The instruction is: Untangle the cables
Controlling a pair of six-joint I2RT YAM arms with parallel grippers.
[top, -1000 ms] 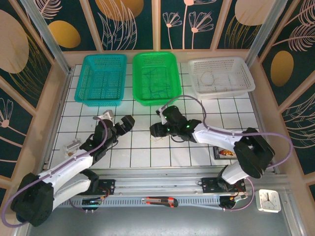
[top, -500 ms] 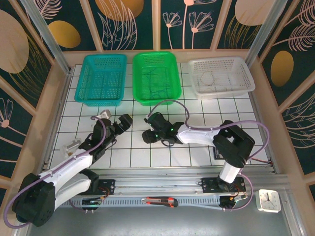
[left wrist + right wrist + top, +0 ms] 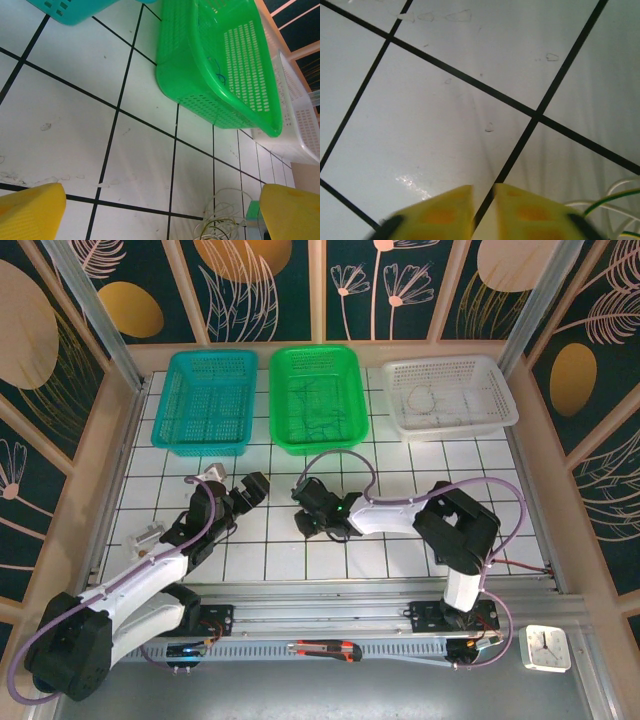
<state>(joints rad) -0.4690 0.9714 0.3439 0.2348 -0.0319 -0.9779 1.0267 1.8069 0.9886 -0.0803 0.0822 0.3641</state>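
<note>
left gripper (image 3: 160,202): spread wide over tiled table (image 3: 75,100) | right gripper (image 3: 482,192): pinched nearly closed | cables (image 3: 615,200): pale loops just beside it

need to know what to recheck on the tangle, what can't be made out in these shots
Left wrist: cables cut off by the bottom edge.
Top view: the right gripper covers those cables.
Right wrist: cables run off the right edge; whether the shut fingers pinch one is unclear.
Top view: cables in the green basket too thin to count.
</note>
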